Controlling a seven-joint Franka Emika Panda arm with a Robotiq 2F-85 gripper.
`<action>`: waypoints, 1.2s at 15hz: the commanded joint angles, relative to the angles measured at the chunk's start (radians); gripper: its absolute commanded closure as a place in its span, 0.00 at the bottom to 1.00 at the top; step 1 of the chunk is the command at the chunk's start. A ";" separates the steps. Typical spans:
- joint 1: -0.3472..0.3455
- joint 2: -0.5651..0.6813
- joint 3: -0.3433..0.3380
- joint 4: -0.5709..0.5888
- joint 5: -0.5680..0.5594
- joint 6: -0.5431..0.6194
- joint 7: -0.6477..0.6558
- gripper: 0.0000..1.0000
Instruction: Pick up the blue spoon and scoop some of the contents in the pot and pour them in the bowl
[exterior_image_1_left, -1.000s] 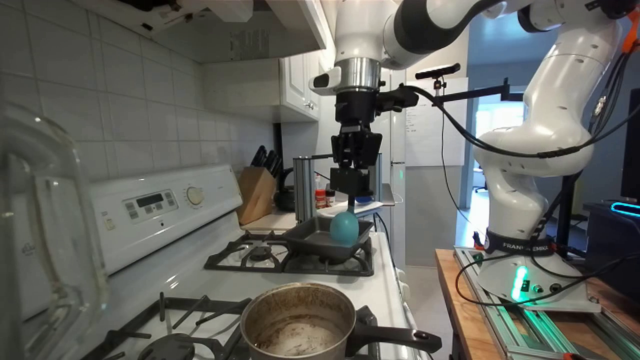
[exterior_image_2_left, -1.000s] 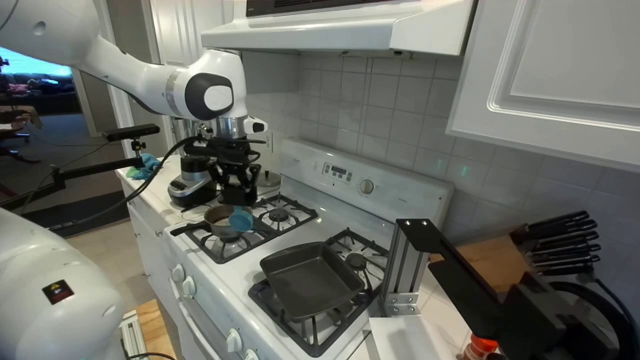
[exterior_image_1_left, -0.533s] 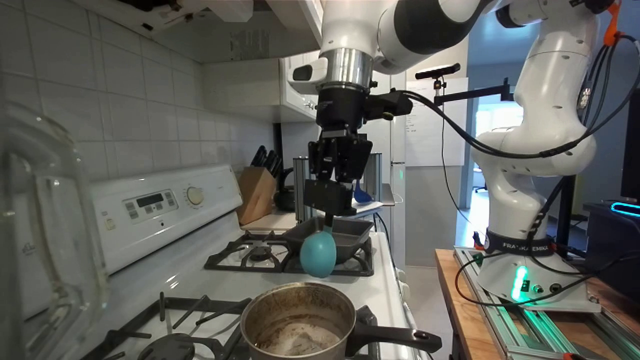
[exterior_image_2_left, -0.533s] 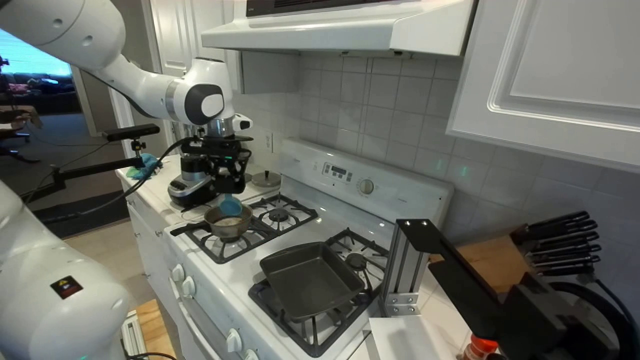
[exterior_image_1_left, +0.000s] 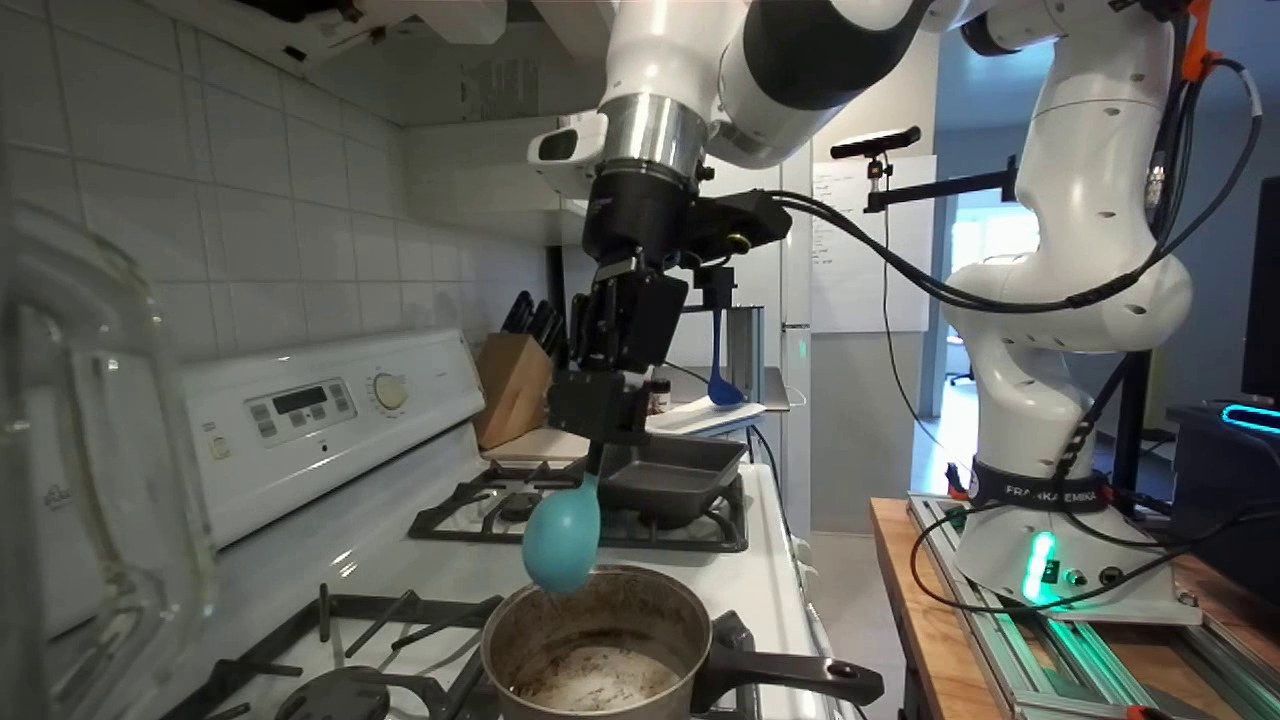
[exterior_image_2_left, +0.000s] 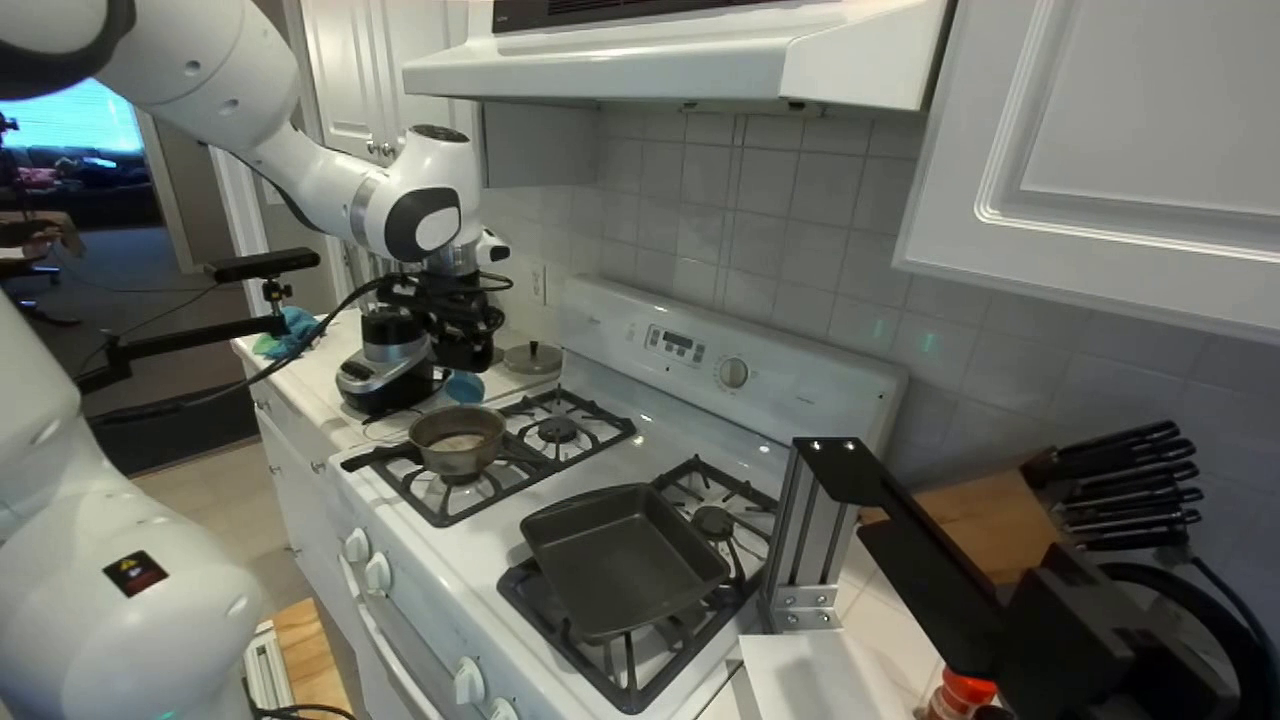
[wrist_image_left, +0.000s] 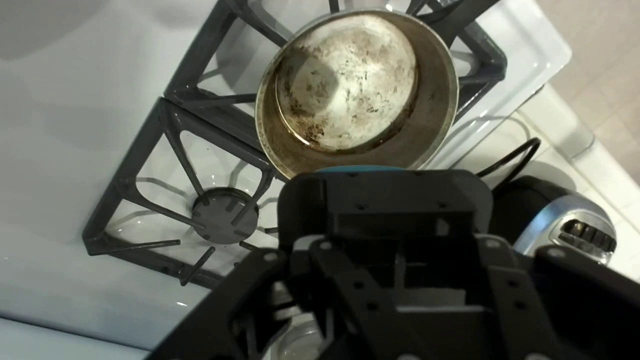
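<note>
The blue spoon (exterior_image_1_left: 562, 538) hangs scoop-down and tilted, the rounded back of its scoop toward the camera in an exterior view. My gripper (exterior_image_1_left: 605, 372) is shut on the black block (exterior_image_1_left: 598, 405) at the top of its handle. Below stands the steel pot (exterior_image_2_left: 458, 462), its tarnished bottom and a wet glint showing in the wrist view. There only a sliver of the spoon (wrist_image_left: 361, 168) appears, at the pot's rim (wrist_image_left: 270, 150). From an exterior view the spoon (exterior_image_2_left: 465, 387) is above and behind the pot, partly covered by the gripper (exterior_image_2_left: 468, 345). No bowl can be made out.
A flat black pan (exterior_image_2_left: 625, 565) sits on the neighbouring burner. A blender base (exterior_image_2_left: 385, 370) and a lid (exterior_image_2_left: 533, 358) are on the counter past the pot. Close to a camera rises a glass handle (exterior_image_1_left: 90, 400). The pot's dark handle (exterior_image_1_left: 800, 678) sticks out sideways.
The gripper and spoon have moved level from the black pan's side to the pot. The wrist has tilted. The grip is unchanged; the pot has stayed put.
</note>
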 joint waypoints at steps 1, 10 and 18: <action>0.008 0.036 0.001 0.006 0.085 0.074 -0.033 0.78; -0.022 0.132 0.030 0.054 -0.010 0.038 0.026 0.78; -0.033 0.225 0.063 0.132 -0.215 -0.063 0.084 0.78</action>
